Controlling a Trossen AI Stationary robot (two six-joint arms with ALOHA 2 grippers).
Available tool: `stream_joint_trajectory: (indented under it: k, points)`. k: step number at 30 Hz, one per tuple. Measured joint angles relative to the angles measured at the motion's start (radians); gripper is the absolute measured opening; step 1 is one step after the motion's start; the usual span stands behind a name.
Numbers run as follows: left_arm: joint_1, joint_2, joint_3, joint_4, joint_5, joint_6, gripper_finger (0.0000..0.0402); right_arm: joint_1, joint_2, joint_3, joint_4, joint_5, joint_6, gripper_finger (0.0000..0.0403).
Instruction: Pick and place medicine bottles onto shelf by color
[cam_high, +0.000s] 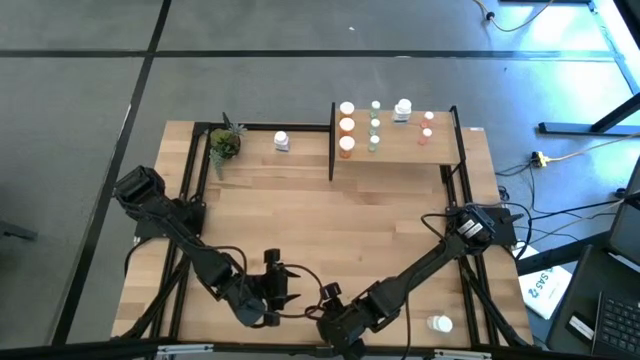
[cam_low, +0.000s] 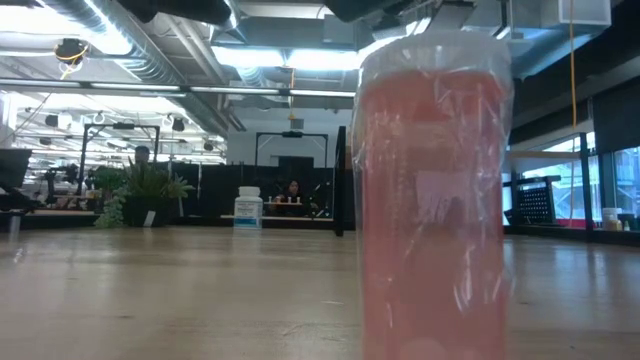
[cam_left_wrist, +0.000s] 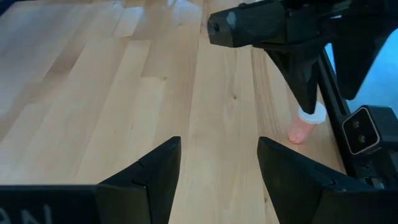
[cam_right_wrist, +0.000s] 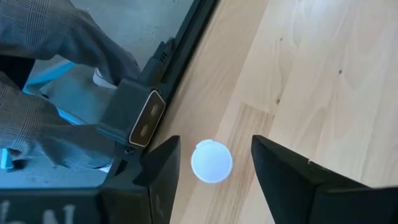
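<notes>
The right gripper (cam_right_wrist: 214, 171) hangs at the table's (cam_high: 330, 230) front edge with its two fingers parted and nothing between them, directly above a pink bottle (cam_right_wrist: 211, 161) with a white cap that stands upright on the wood, untouched. The left gripper (cam_left_wrist: 217, 171) sits just beside it near the front edge, its fingers likewise apart and holding nothing. The other bottles (cam_high: 347, 126) stand in rows by colour on the shelf (cam_high: 395, 150) at the back, one white bottle (cam_high: 282, 141) stands near the plant (cam_high: 224, 143), and another white-capped bottle (cam_high: 438, 323) rests at the front right.
</notes>
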Motion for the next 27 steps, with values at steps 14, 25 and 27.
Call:
stream_joint_trajectory:
  k: [14, 25, 27]
  points:
    - [0.047, 0.0, 0.0, 0.0, 0.0, 0.0, 0.0206, 0.0, 0.011, 0.0, 0.003, -0.005, 0.001, 0.0201]
    - [0.091, 0.0, 0.0, 0.0, 0.0, 0.0, 0.0206, -0.019, 0.011, 0.007, -0.016, -0.053, 0.062, 0.0201]
    - [0.099, 0.0, 0.0, 0.0, 0.0, 0.0, 0.0206, -0.025, 0.011, 0.007, -0.014, -0.052, 0.094, 0.0201]
